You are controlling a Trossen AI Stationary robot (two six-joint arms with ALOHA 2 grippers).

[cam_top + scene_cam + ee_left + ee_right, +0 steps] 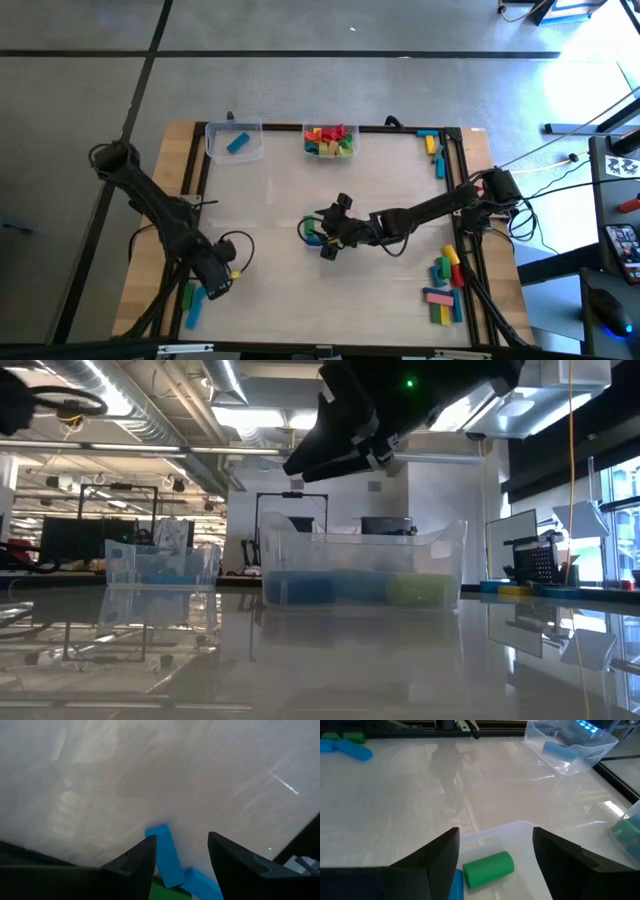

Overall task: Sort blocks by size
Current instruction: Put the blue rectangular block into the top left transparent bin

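Here a smooth green cylinder block (488,868) lies in clear plastic.

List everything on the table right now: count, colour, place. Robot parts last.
Clear tubs: three. One at the back left with one blue block; one at the back centre with a pile of red, green and yellow blocks, count unclear; one mid-table under the right gripper, holding a green cylinder and something blue.
Blocks, back right edge: a few, blue, yellow, orange.
Blocks, front right: a cluster in blue, green, yellow, red, pink; count unclear.
Blocks, front left: green and blue, beside the left gripper.
Table: one, pale wood, dark frame.
Left gripper: front left, fingers part open above the table, near the blue blocks.
Right gripper: open, above the mid-table tub.
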